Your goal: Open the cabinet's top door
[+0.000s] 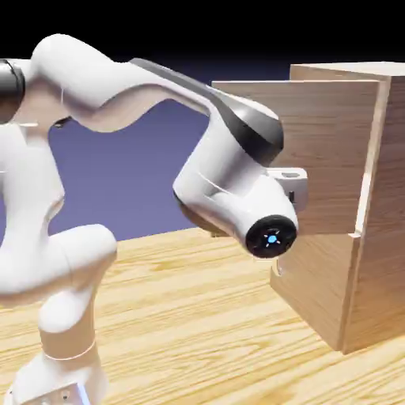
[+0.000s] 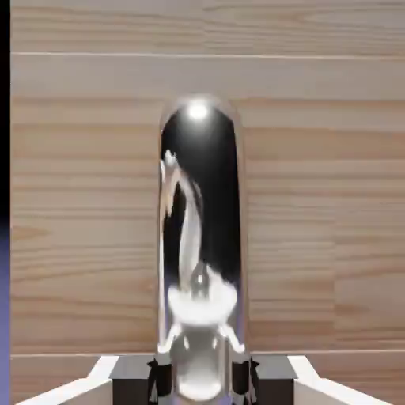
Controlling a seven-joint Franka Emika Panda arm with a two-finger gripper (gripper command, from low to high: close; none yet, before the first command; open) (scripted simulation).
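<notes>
I read the hand (image 2: 202,380) as clamped on the top door's handle (image 2: 202,237): in the hand view the polished metal bar fills the gap between both fingers (image 2: 134,378). The cabinet (image 1: 380,198) stands on the desk (image 1: 198,316) at the right of the exterior view. Its top door (image 1: 324,142) is swung partly out from the cabinet front (the lower door (image 1: 316,293) sits beneath it). The arm hides the hand in the exterior view.
</notes>
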